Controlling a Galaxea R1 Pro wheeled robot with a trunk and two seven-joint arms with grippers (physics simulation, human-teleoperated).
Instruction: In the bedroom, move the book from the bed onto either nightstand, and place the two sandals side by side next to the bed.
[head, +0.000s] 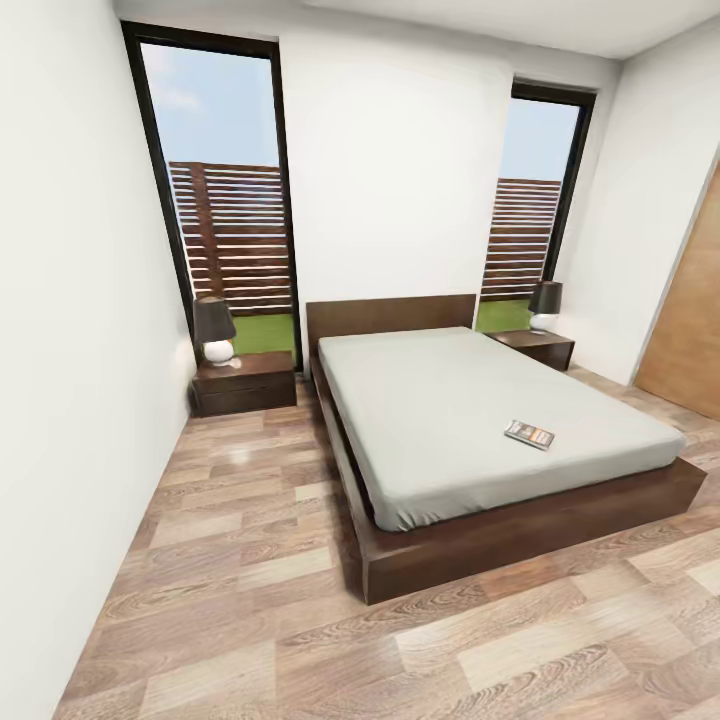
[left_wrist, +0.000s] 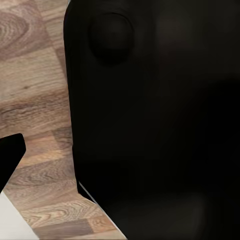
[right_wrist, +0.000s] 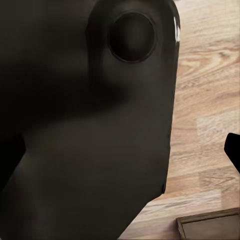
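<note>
The bed (head: 520, 540) has a dark brown frame and a pale grey mattress, and it stands in the middle of the bedroom against the far wall. The book (head: 529, 434) lies flat on the mattress near its right front corner. A nightstand (head: 245, 385) stands left of the headboard and another nightstand (head: 535, 347) stands right of it. The sandals are out of view. In the left wrist view one black fingertip (left_wrist: 9, 160) shows at the picture's edge over the floor. In the right wrist view another black fingertip (right_wrist: 234, 150) shows the same way. Both sit far off the middle, holding nothing.
Each nightstand carries a lamp (head: 215, 330) (head: 545, 305). Wood-plank floor (head: 230, 560) runs between the bed and the left wall and across the front. A wooden door (head: 690, 330) is on the right wall. The robot's black body (left_wrist: 160, 125) fills much of both wrist views.
</note>
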